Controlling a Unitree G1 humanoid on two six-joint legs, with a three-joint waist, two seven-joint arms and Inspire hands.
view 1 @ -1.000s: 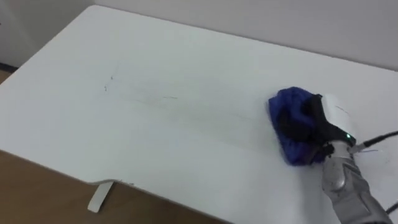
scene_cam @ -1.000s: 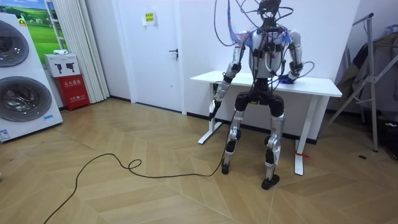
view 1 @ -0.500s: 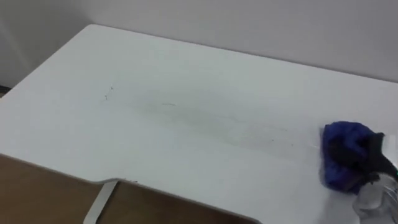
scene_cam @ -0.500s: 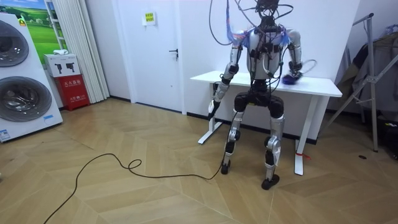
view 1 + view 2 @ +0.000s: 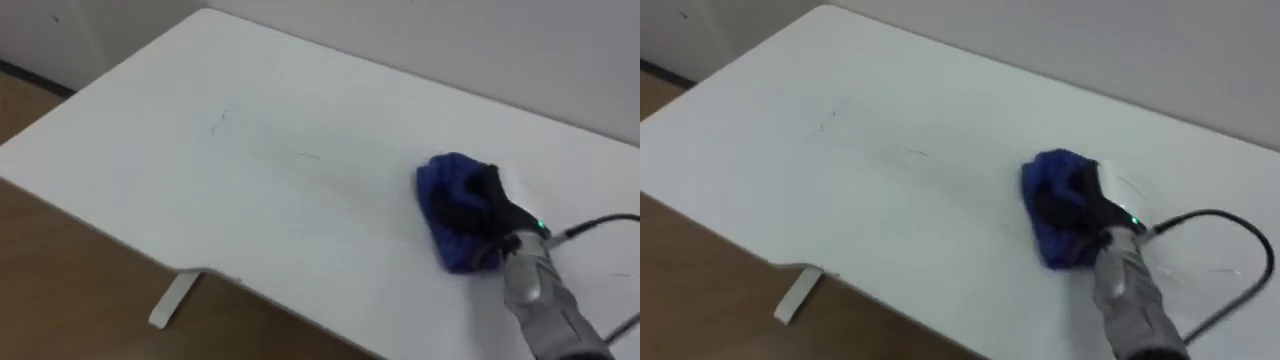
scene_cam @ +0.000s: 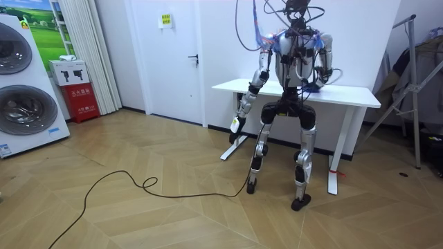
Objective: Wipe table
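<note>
While right robot hand (image 5: 487,203) clutches cloth (image 5: 446,188), left robot hand (image 6: 234,124) hangs.

Silver-grey forearm; black robot hand (image 5: 485,205); green light; dark cable.

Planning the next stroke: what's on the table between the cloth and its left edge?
Only bare table with a few faint marks, as both eye views show. The right hand grips the cloth.
</note>
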